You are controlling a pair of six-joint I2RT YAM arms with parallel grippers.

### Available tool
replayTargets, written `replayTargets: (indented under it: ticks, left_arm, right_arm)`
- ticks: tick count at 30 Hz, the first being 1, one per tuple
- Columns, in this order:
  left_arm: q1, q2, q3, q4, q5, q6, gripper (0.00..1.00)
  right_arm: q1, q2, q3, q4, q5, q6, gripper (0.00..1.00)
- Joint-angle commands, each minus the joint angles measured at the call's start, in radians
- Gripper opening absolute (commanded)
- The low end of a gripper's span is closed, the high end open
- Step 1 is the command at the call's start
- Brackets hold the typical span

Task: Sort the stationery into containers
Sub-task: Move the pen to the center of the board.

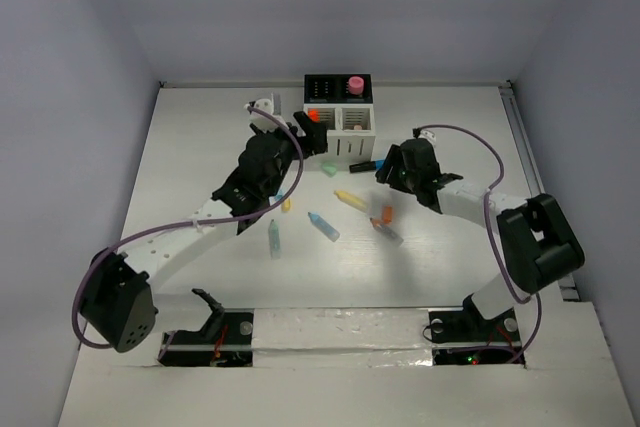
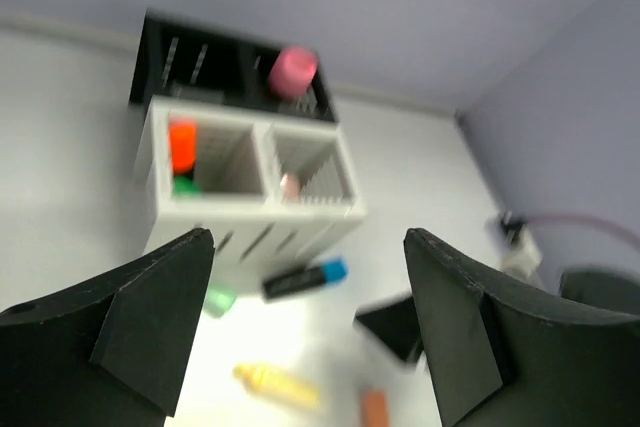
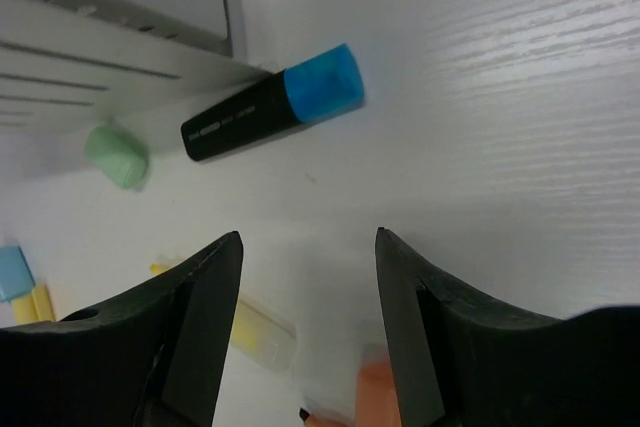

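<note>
Our right fingers stand apart, empty, just short of the blue-capped marker lying on the worktop against the organizer. We judge it light, stiff and slick: pinch the black barrel crosswise. The left fingers, apart too, seem empty in a blurred view above the organizer. Smooth white worktop, bare walls.

Bright, even overhead light, soft shadows on the table. Everything ahead of the left gripper is motion-blurred; close beneath the right gripper focus softens.
</note>
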Motion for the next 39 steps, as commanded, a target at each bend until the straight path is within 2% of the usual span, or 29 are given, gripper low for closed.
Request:
replayTargets:
  ticks: [1, 8, 15, 18, 26, 34, 35, 39]
  left_arm:
    - [-0.003, -0.116, -0.06, -0.128, 0.063, -0.056, 0.75]
    - [-0.003, -0.256, -0.063, -0.277, 0.113, 0.007, 0.78]
    - [-0.003, -0.328, -0.126, -0.254, 0.237, 0.005, 0.79]
    - [-0.003, -0.339, -0.161, -0.225, 0.28, -0.011, 0.79]
    - [-0.003, -0.329, -0.186, -0.17, 0.359, -0.036, 0.79]
    - [-0.003, -0.349, -0.188, -0.165, 0.371, -0.042, 0.8]
    - [-0.003, -0.352, -0.186, -0.165, 0.372, -0.042, 0.8]
    - [-0.003, -0.359, -0.188, -0.167, 0.371, -0.044, 0.8]
  right_arm:
    - [-0.017, 0.052, 0.072, 0.026, 0.07, 0.044, 0.61]
    - [-0.026, 0.169, 0.152, 0.022, 0.07, 0.107, 0.74]
    - [-0.026, 0.248, 0.195, 0.035, 0.105, 0.168, 0.71]
    - [-0.026, 0.284, 0.219, 0.024, 0.119, 0.187, 0.68]
    - [-0.026, 0.345, 0.25, -0.004, 0.151, 0.195, 0.67]
    - [-0.026, 0.364, 0.27, -0.07, 0.191, 0.132, 0.54]
    - [-0.026, 0.364, 0.279, -0.109, 0.2, 0.113, 0.48]
    - [-0.026, 0.35, 0.287, -0.154, 0.234, 0.07, 0.37]
